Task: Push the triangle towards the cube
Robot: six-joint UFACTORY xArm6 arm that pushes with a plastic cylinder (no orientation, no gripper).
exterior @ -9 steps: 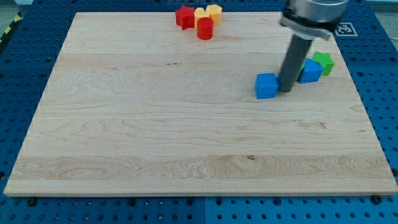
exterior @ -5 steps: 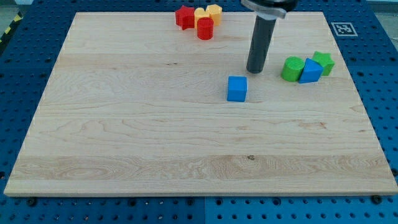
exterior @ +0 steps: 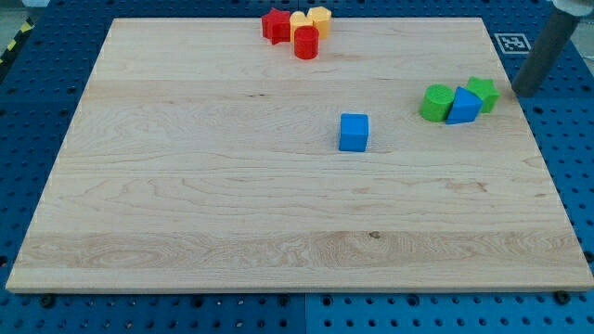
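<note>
A blue cube (exterior: 354,132) sits on the wooden board (exterior: 232,195), right of its middle. At the view's right a blue triangle block (exterior: 463,106) lies between a green cylinder (exterior: 434,102) on its left and a green star (exterior: 484,93) on its right, all touching. My tip (exterior: 521,93) is at the view's right edge, just right of the green star and apart from it, on the far side of the cluster from the cube.
At the view's top a red star (exterior: 275,24), a red cylinder (exterior: 306,42) and two yellow blocks (exterior: 311,19) are bunched together. A printed marker (exterior: 512,43) sits at the board's top right corner.
My tip first slid the blue cube left, then left it and swung from above the cube to the far right, past the green star. The cube now rests still.
</note>
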